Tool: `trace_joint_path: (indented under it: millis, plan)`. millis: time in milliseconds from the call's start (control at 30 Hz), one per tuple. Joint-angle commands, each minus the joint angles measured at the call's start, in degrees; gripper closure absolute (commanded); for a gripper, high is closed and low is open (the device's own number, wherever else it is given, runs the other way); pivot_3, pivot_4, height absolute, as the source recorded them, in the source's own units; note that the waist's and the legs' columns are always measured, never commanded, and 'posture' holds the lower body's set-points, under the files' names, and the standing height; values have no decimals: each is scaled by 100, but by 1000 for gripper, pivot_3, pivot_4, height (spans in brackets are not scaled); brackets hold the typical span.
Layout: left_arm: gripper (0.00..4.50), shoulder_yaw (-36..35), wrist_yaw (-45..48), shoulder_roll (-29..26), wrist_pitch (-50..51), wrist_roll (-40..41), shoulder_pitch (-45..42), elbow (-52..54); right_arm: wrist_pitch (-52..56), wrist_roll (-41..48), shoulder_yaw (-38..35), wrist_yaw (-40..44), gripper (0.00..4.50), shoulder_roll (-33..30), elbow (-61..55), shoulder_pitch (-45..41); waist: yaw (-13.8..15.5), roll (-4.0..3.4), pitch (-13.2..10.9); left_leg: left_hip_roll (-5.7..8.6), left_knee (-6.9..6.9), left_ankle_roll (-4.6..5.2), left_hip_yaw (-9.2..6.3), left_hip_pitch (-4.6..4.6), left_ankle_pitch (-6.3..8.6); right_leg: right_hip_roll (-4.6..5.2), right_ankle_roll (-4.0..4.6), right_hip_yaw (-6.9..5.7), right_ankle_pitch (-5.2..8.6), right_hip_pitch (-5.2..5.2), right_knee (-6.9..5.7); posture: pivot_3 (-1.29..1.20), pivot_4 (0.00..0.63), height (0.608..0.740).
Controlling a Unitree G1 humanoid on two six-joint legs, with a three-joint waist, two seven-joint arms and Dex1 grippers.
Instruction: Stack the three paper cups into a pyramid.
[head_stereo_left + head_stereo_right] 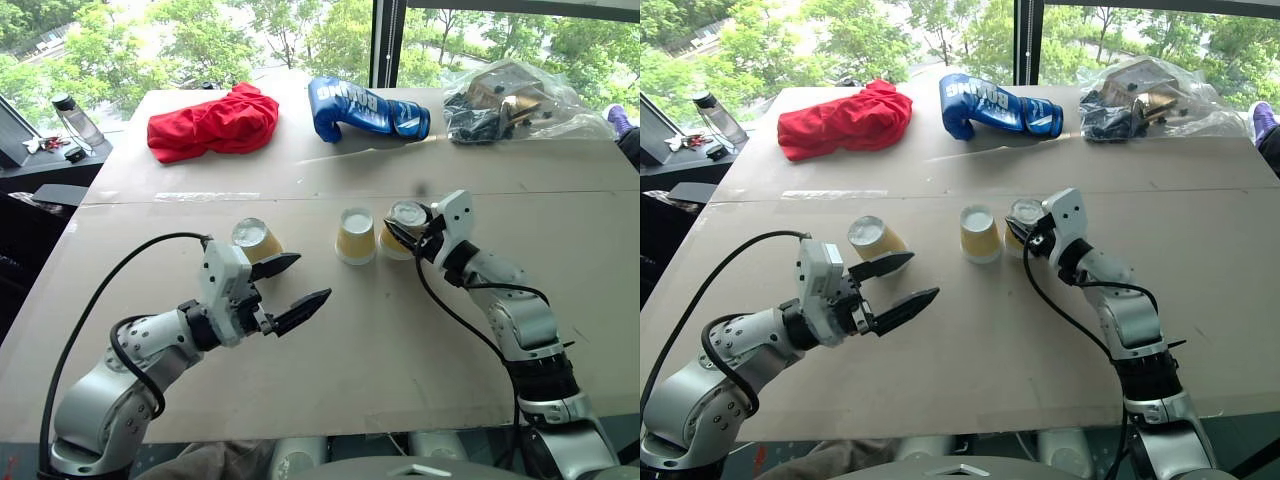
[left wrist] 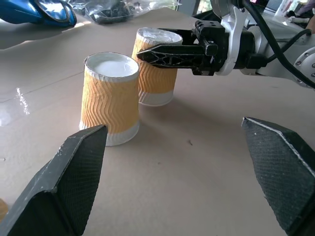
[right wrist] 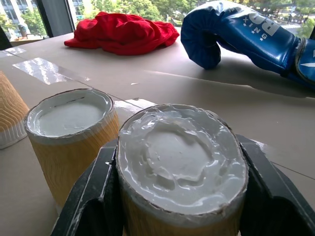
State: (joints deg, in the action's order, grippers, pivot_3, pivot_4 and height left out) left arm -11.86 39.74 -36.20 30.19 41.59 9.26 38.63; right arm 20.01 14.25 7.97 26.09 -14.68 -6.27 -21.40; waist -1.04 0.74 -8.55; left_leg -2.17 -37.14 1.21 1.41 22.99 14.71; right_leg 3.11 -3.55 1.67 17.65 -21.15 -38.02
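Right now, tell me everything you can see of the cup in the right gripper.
The held cup is a small tapered paper cup with ribbed yellow-tan sides and a white base, standing upside down so the recessed base faces up. The base looks round. The right gripper is shut on it, a black finger on either side near the top. It stands upright right beside the middle cup, on the tan table; whether the two cups touch, or whether it rests on the table, I cannot tell.

Upper-floor indoor room: large window (image 1: 300, 30) over treetops, cardboard-covered table (image 1: 400, 340).
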Motion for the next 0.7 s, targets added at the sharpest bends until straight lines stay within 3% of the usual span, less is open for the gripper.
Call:
trace_joint_path:
  millis: [33,467,533,567,633,700]
  plan:
    - [0,-123,-3,37,-236,-64,169,268,38,-4,20,103,2515,32,-129,-112,3,0,0,0,0,0,0,0,0,0,0,0,0,0,0,0,150,740]
    - [0,-76,-49,41,-328,-94,129,192,173,-90,77,190,2515,74,-128,-92,3,0,0,0,0,2,-1,0,1,-3,0,-2,0,0,0,0,150,740]
    - [0,-74,-45,38,-329,-93,115,185,172,-85,69,202,1463,76,-125,-97,3,0,0,0,0,2,-1,0,1,-3,0,-2,0,0,-1,0,150,740]
    - [0,-71,-42,37,-332,-96,108,179,186,-73,65,222,1197,72,-128,-99,3,0,0,0,0,2,-1,0,1,-3,0,-2,0,0,-1,0,150,740]
    - [0,-63,-41,41,-337,-103,83,163,241,-37,51,275,255,49,-163,-89,4,0,0,0,0,2,0,0,1,-3,0,-2,0,0,0,0,150,740]
    - [0,-55,-44,48,-343,-113,62,151,222,-52,5,265,34,35,-183,-67,4,0,0,0,0,3,0,0,1,-3,0,-2,0,0,0,0,150,740]
